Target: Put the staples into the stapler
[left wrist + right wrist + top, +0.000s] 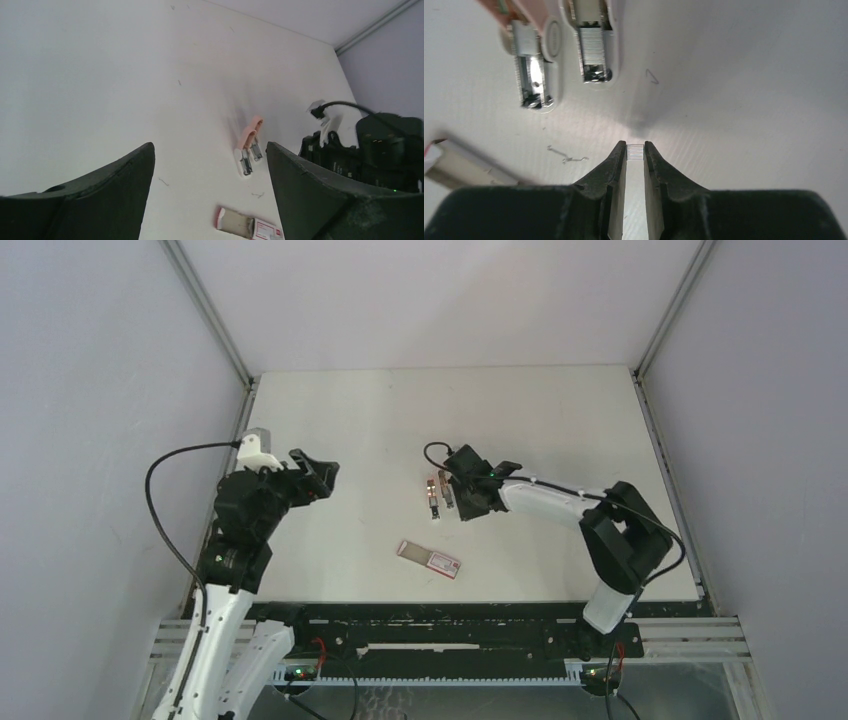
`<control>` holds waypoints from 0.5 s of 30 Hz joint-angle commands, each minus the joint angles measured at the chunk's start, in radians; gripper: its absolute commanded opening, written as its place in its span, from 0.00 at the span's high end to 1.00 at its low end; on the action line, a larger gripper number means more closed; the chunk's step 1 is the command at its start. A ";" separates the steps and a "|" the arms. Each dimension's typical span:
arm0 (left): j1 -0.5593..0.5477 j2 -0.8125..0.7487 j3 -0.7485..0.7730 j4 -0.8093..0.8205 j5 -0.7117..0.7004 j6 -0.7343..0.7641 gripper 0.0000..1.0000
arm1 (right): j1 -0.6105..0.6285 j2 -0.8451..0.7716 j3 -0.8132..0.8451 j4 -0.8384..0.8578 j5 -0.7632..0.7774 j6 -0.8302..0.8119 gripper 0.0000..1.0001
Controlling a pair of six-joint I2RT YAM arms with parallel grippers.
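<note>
Two pink-and-white staplers lie swung open on the white table, side by side (553, 45). One stapler's channel holds a ribbed metal strip (593, 47). My right gripper (635, 151) is shut on a short strip of staples (635, 150), just right of the staplers in the top view (455, 502). The pink-red staple box (428, 556) lies nearer the front, its grey tray slid out (240, 222). My left gripper (209, 147) is open and empty, off to the left (318, 475), looking towards the staplers (248, 150).
Bent loose staples lie on the table (569, 159) near the right gripper's fingers, another (652, 76) beside the staplers. The box's corner (454, 165) shows at the right wrist view's left edge. Grey walls enclose the table (560, 420) on three sides.
</note>
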 commanded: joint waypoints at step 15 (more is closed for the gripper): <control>-0.499 0.141 -0.285 0.837 0.211 -0.450 0.21 | -0.105 -0.682 -0.285 0.451 -0.515 0.235 0.85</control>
